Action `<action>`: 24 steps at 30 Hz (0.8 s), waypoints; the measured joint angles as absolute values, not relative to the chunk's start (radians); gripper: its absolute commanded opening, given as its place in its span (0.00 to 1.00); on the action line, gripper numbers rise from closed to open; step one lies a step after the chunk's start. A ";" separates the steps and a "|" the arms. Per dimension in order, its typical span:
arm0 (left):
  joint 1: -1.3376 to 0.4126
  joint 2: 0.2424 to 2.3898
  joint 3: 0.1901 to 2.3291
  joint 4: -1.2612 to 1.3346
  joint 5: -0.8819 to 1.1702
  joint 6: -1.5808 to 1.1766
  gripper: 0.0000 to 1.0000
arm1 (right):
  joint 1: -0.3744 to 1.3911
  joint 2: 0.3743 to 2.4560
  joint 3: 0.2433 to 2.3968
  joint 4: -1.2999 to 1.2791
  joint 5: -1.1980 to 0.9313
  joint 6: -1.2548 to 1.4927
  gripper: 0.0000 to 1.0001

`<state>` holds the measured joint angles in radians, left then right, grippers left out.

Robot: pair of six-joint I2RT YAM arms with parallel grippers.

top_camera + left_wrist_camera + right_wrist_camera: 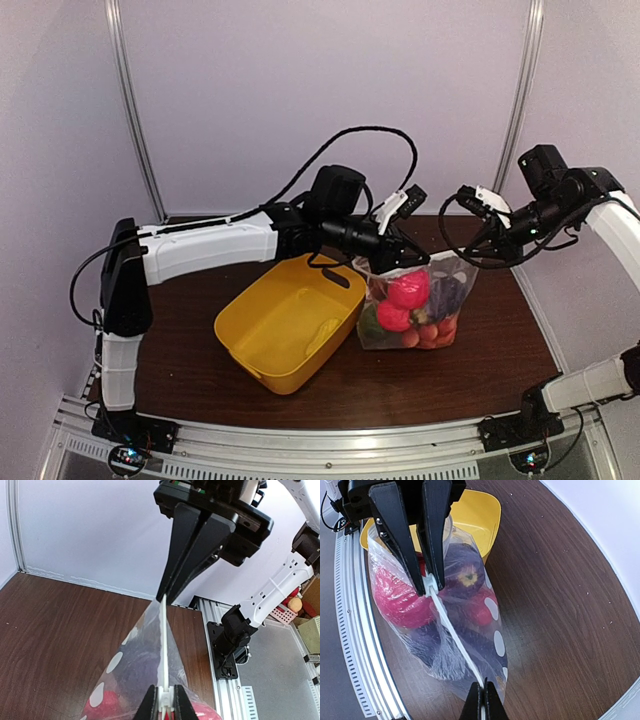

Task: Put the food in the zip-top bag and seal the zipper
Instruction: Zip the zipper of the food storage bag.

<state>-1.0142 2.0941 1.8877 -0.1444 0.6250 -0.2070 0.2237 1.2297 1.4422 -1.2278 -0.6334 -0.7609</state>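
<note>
On the left of the brown bench point(190, 335) we see the yellow tub point(262, 318). A pale yellow shape point(323, 336) lies inside it. It may be a piece of food, but we cannot tell from here.

Right next to the tub is the zip-top bag point(450, 285), with its bottom down on the bench. The left claw point(429, 584) is almost closed. It pinches the slider of the zipper point(452, 630) at the top of the bag.

The food point(408, 291) is inside the bag. We see pink-red pieces up high, a dark purple piece point(465, 572) beside them, and orange and green ones at the bottom.

The zipper is a thin white strip, pulled straight between the two claws. At its right end the right claw point(165, 594) is closed tight on it.
</note>
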 measured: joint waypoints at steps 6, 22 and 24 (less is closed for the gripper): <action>-0.990 2.065 1.845 -0.176 0.638 -0.208 0.54 | 0.176 1.215 1.393 -1.214 -0.585 -0.778 0.00; -0.962 1.920 1.573 -0.133 0.546 -0.184 0.86 | 0.175 1.082 1.278 -1.189 -0.595 -0.814 0.00; -0.969 1.909 1.522 -0.136 0.549 -0.149 0.86 | 0.176 1.082 1.279 -1.200 -0.596 -0.817 0.00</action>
